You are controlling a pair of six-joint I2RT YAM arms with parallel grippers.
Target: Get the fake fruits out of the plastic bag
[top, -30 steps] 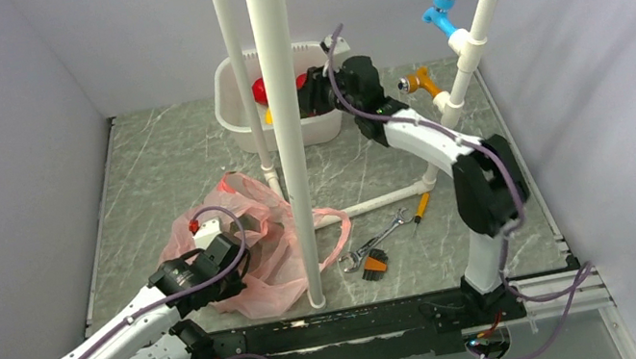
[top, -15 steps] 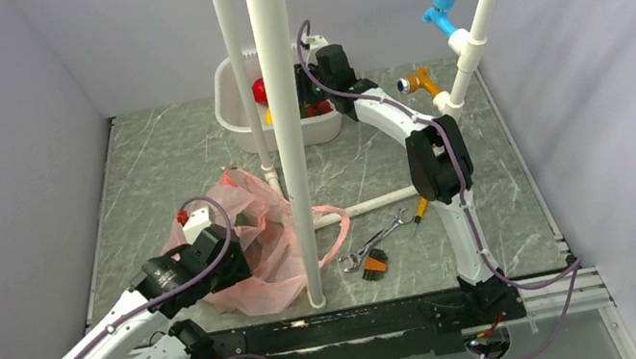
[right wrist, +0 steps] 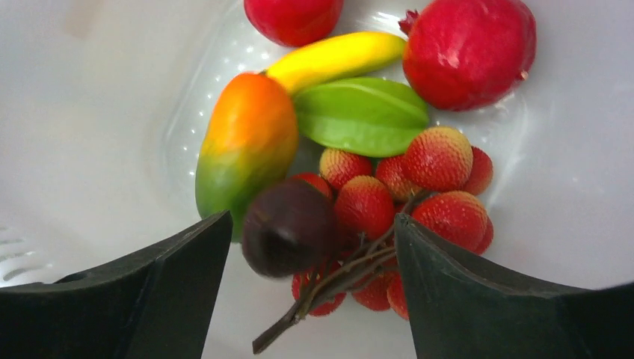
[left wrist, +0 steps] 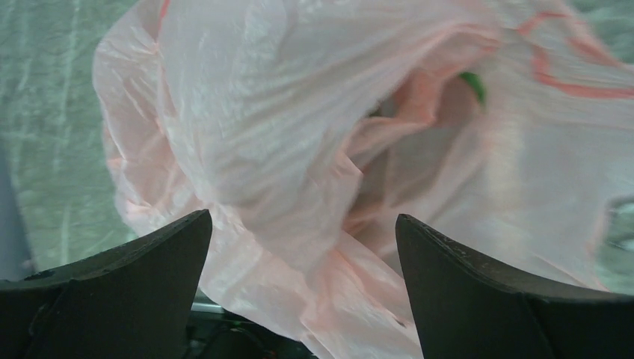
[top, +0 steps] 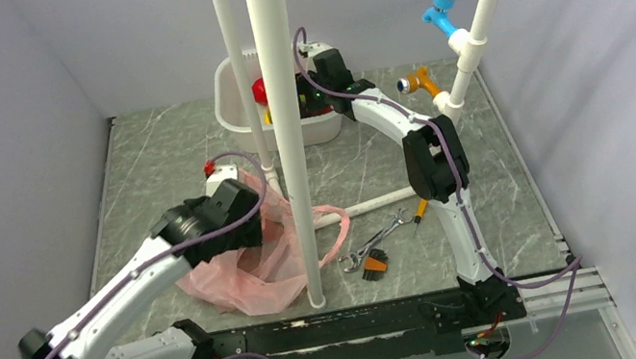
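Behind white poles [top: 290,145] — left pincer [left wrist: 303,217] wide over bag [left wrist: 247,112], right pincer [right wrist: 312,217] wide over tub [right wrist: 90,112] fruits [right wrist: 467,52]

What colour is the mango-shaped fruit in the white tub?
The mango-shaped fruit is orange fading to green, shown best in the right wrist view.

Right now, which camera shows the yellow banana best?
The right wrist view: the banana lies close and sharp in the tub. The top view shows it too small to tell; the left wrist view shows the pink bag instead.
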